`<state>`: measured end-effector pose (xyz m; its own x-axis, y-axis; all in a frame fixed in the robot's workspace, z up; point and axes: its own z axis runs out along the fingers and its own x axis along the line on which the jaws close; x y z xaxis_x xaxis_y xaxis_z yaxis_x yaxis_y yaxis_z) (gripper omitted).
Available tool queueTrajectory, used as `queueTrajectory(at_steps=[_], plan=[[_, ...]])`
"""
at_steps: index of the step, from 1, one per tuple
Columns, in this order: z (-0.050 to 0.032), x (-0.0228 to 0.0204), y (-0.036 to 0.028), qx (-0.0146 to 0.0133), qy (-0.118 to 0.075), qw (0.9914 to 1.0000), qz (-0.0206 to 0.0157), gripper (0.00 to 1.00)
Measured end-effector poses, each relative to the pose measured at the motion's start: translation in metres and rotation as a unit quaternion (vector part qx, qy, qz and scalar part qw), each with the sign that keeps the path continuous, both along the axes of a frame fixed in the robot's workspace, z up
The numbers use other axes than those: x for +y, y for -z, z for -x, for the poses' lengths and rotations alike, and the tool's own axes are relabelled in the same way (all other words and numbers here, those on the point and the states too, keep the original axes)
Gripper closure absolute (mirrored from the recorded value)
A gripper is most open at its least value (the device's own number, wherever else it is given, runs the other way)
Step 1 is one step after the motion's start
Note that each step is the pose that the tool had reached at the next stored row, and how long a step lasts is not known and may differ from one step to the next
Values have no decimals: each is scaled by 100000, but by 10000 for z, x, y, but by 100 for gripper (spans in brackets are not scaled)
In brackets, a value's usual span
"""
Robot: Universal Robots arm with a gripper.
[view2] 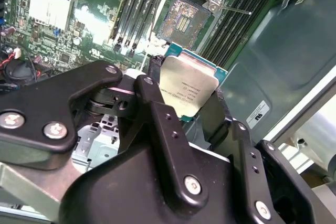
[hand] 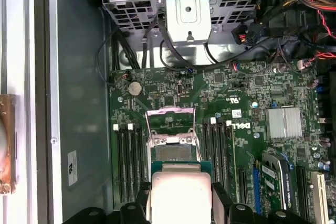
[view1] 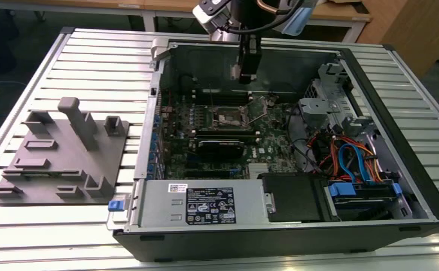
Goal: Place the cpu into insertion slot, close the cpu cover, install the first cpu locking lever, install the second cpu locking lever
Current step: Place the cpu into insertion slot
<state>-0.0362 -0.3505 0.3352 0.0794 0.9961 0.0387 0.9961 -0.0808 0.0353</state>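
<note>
Second wrist view, tool (view2: 182,94) pinching the cpu (view2: 191,83) by two opposite edges, chip held above the motherboard (view2: 79,40), close to the insertion slot (view2: 184,20) but not seated, first wrist view, cpu cover (hand: 169,124) swung open off the slot, exterior view, computer case (view1: 295,248) on the tabletop (view1: 54,56).

Your cpu (view2: 190,88) shows a pale metal face with a soft, brushed sheen, edged in green board. The gripper (view2: 184,103) looks matt black, its screw heads shiny. The insertion slot (view2: 182,20) has a dull gold-brown grain, and the cpu cover (hand: 170,140) is bare silvery metal. The table (view1: 91,51) is ribbed satin metal.
</note>
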Motion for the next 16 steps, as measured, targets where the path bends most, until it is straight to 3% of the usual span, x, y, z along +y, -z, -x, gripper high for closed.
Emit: queueTrajectory(at_steps=[16], plan=[[-1,0,4,-4,571,99998,-8,46]])
